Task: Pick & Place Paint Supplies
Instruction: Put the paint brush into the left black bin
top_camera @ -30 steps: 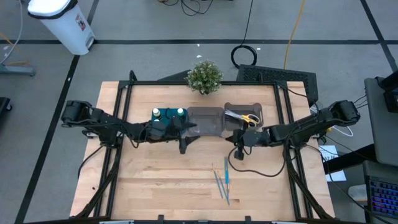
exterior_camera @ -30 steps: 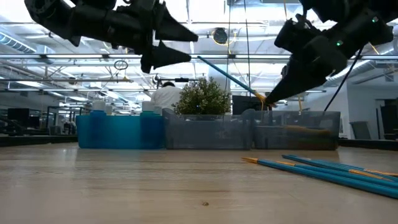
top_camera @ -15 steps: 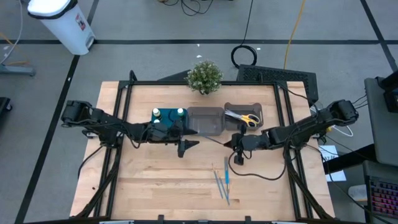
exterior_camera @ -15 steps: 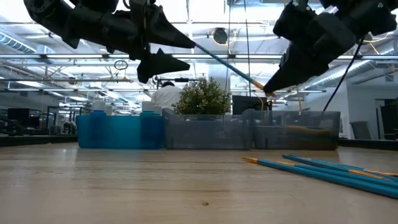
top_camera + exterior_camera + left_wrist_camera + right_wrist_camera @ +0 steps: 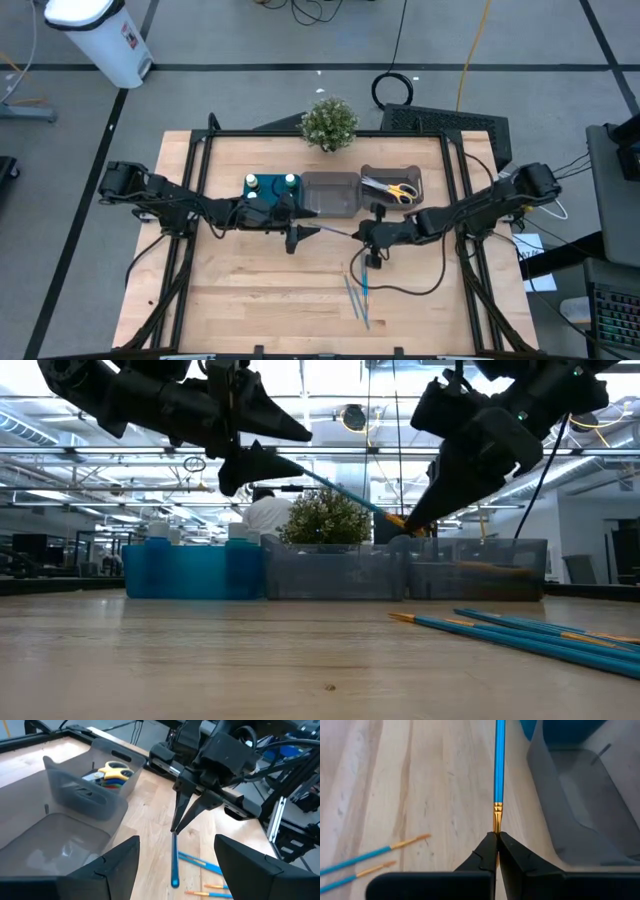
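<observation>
My right gripper (image 5: pixel 496 839) is shut on one thin blue brush (image 5: pixel 499 765) above the table's middle (image 5: pixel 335 233). The brush's free end (image 5: pixel 174 881) reaches between the open fingers of my left gripper (image 5: pixel 175 870), which stand wide on either side of it without touching. Several more blue brushes (image 5: pixel 358 295) lie flat on the table toward the near edge. Several white-capped bottles (image 5: pixel 270 183) stand in the teal tray (image 5: pixel 268 197). Scissors (image 5: pixel 396 189) lie in the right grey bin (image 5: pixel 410 178). My right gripper pinches the brush at its gold ferrule end (image 5: pixel 496 822) between the two fingertips (image 5: pixel 487 851). The fingers come from the table's right, slanting down, in line with the brush. The brush runs on beyond them toward my left gripper, rising a little, clear of the table (image 5: pixel 345 490).
An empty grey bin (image 5: pixel 330 192) stands between the teal tray and the scissors bin, just beyond both grippers. A small potted plant (image 5: pixel 329 122) stands at the far edge. Bare wood lies on the table's near left (image 5: pixel 260 290).
My right gripper has carried the brush toward the near edge and a little toward the table's left. The brush's free end now lies between my left gripper's fingers. My left gripper has kept its place but rolled a little about its own line.
</observation>
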